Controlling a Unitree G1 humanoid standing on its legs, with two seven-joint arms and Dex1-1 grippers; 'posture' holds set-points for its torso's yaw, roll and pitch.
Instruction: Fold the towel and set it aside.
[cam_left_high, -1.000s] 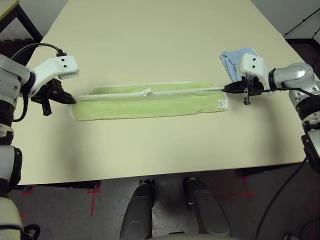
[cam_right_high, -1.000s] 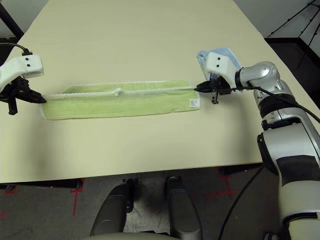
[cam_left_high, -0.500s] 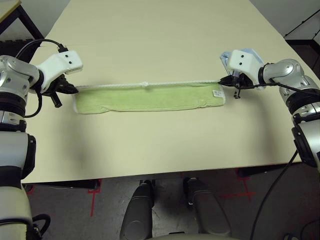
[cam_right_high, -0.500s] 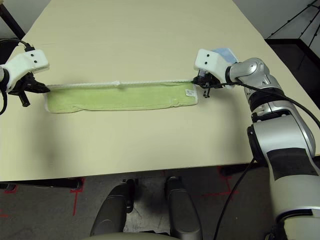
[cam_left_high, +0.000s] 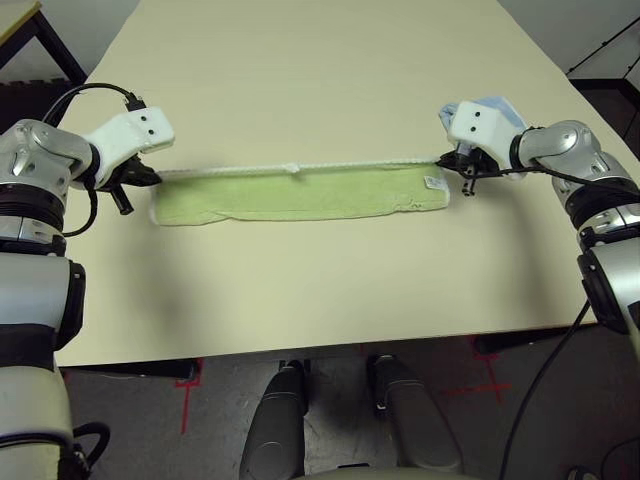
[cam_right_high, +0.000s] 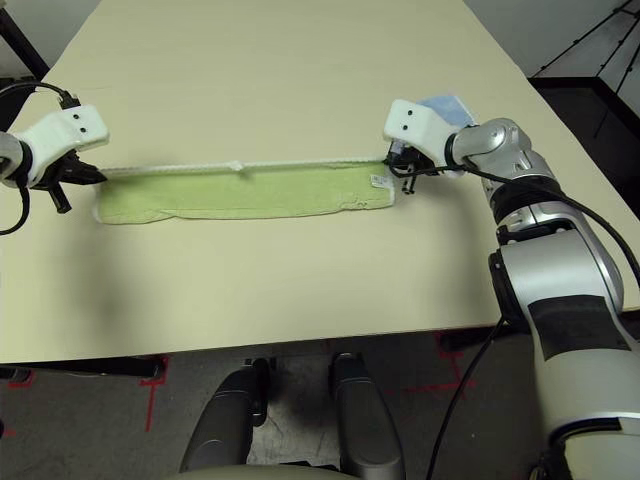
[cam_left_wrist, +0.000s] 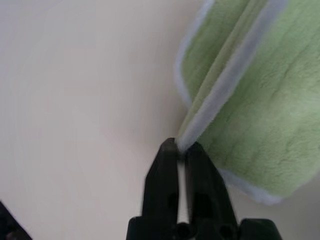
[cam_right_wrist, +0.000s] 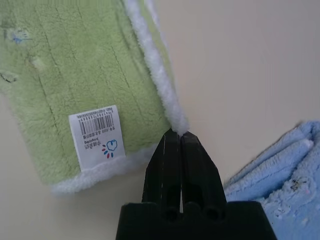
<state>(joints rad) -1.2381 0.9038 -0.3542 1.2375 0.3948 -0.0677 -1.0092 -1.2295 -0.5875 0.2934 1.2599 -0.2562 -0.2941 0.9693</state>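
Left eye view: the light green towel (cam_left_high: 300, 195) lies as a long folded strip across the table (cam_left_high: 300, 290), its white edge running between the left gripper (cam_left_high: 158, 178) and the right gripper (cam_left_high: 441, 160), one at each end. The folded light blue cloth (cam_left_high: 498, 104) lies beside the right gripper, partly behind it.

Right eye view: the same strip stretches between the two grippers, a white label (cam_right_high: 381, 182) near its right end.

Left wrist view: the left gripper's fingertips, barely parted, pinch the towel's white-edged corner.

Right wrist view: the right gripper's fingertips are clamped on the towel's other white-edged corner, near the label.
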